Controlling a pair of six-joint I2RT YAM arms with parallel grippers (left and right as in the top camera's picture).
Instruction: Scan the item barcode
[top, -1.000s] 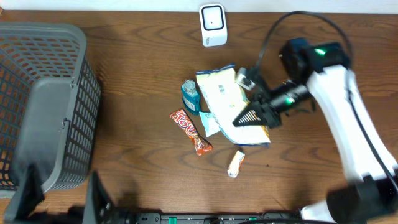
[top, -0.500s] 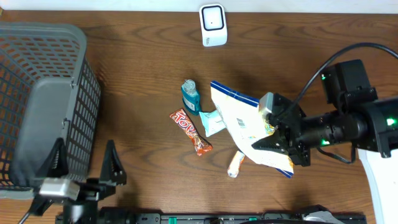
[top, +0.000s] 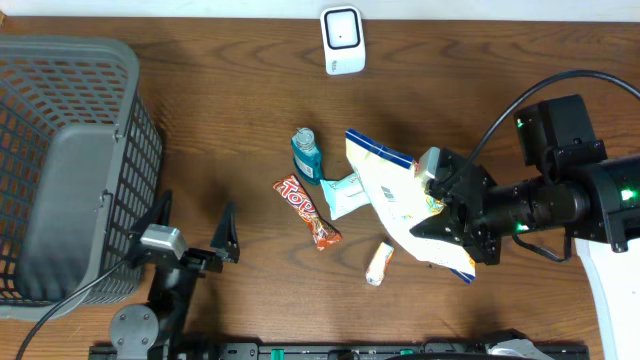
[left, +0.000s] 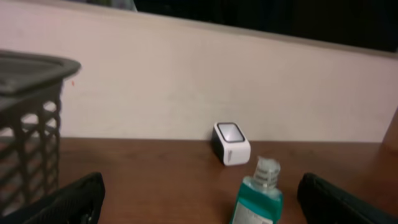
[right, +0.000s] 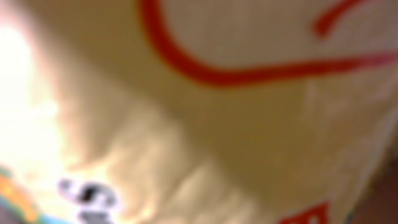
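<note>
Wood table (top: 230, 100): snack bag (top: 392, 195) axis diagonal, far-left to near-right; R jaws clenched on it, L jaws wide

Shop-checkout mock-up: barcode scanner (top: 342, 40), shopping basket (top: 140, 170).

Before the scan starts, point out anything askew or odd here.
Nothing looks spilled or damaged. The snack bag hangs tilted in the right gripper, so close to the lens that the right wrist view is only a blur.
</note>
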